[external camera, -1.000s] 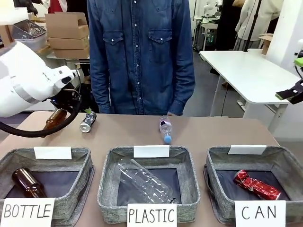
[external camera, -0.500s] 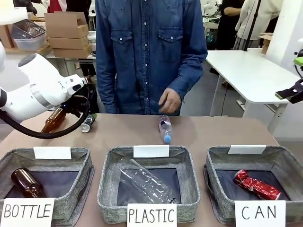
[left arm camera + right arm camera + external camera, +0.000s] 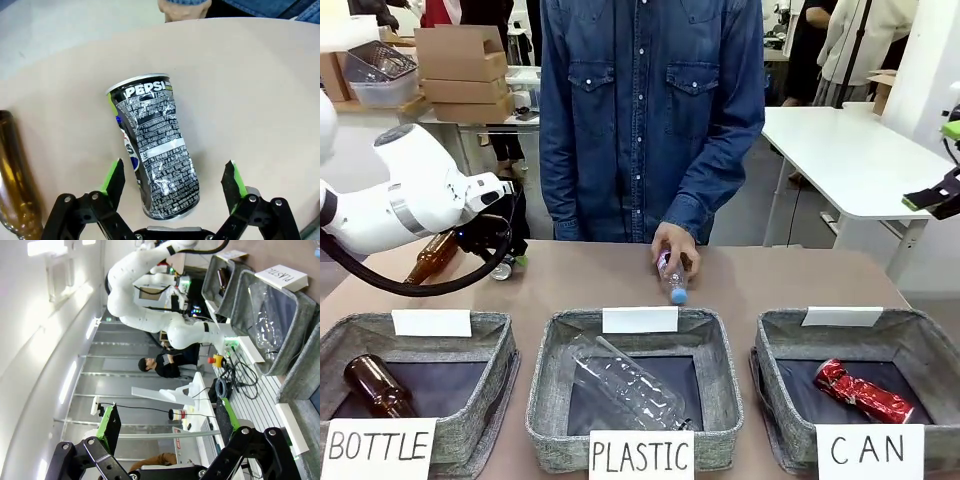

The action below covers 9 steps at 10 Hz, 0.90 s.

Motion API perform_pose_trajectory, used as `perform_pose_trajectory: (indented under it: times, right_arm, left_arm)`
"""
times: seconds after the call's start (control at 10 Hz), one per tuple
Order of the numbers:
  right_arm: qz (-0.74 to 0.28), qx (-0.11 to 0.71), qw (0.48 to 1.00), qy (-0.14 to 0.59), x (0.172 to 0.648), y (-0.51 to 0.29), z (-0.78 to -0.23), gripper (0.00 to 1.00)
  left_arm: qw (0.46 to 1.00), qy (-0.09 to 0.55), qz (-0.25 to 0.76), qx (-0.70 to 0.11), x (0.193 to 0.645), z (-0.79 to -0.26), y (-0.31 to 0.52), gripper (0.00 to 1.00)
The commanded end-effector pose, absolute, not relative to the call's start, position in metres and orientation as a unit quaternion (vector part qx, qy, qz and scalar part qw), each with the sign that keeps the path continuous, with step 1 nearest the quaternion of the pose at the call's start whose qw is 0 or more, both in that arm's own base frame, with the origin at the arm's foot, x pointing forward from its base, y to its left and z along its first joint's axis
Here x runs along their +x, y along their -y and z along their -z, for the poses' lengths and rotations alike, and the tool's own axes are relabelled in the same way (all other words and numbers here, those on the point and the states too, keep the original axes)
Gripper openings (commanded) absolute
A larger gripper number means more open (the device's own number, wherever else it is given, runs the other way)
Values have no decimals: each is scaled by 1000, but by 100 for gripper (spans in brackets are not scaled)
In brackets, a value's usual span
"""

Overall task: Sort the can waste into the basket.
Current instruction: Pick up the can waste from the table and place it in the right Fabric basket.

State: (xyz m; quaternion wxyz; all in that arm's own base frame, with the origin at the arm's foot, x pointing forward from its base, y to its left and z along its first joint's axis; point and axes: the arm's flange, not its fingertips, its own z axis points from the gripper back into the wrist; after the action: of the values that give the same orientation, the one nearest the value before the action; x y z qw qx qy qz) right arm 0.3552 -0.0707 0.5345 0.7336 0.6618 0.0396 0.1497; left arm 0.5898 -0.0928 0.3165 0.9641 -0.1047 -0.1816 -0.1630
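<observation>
- The robot's left hand (image 3: 173,170) hangs low over the beige surface (image 3: 260,90), its green-padded fingers spread wide on either side of the near end of the dented silver drink can with dark print (image 3: 152,150). Neither pad seems to touch it.
- That can lies on its side at the far left of the surface. The crushed shiny red can (image 3: 865,392) already lies in the grey woven basket signed "CAN" (image 3: 782,322).
- The right hand (image 3: 166,412) is raised off to the side, fingers apart and holding nothing.
- Likely slip: the can sits skewed between the pads, so a squeeze on its creased, rounded wall could spin it or squirt it out.
- The brown glass bottle (image 3: 12,180) lies just beside the left-side finger; a small sideways shift could knock it rolling.
- The "CAN" basket is at the opposite end, so a weak grip could drop the can into the wrong basket on the way.
- The person's hand (image 3: 672,243) rests on the small clear plastic bottle (image 3: 670,275) mid-surface, near that path.
</observation>
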Motion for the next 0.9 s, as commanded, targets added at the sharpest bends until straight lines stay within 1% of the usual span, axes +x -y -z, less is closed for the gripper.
perform_pose_trajectory:
  times: [0.0, 0.1, 0.2, 0.3, 0.5, 0.6, 0.7, 0.8]
  right_arm:
    - [-161, 661, 732, -39, 354, 74, -535, 100]
    - [-161, 661, 732, -39, 354, 74, -535, 100]
    - [-161, 661, 732, -39, 354, 74, -535, 100]
    - [-161, 661, 732, -39, 354, 74, -535, 100]
    - [-161, 661, 732, -39, 354, 74, -535, 100]
    - [-161, 661, 732, -39, 354, 74, -535, 100]
    - [-161, 661, 732, -39, 354, 74, -535, 100]
    - [-161, 661, 732, -39, 354, 74, -535, 100]
  left_arm:
    - [964, 185, 161, -97, 595, -321, 95, 100]
    - [962, 199, 167, -89, 595, -319, 96, 47]
    - [960, 205, 171, -81, 595, -318, 97, 41]
    - [960, 210, 173, -70, 595, -318, 98, 0]
    - [961, 210, 172, -47, 596, -316, 96, 0]
    - [963, 206, 170, -41, 595, -315, 95, 15]
    - [964, 200, 168, -41, 593, -314, 94, 6]
    - [965, 198, 168, -44, 591, -314, 93, 0]
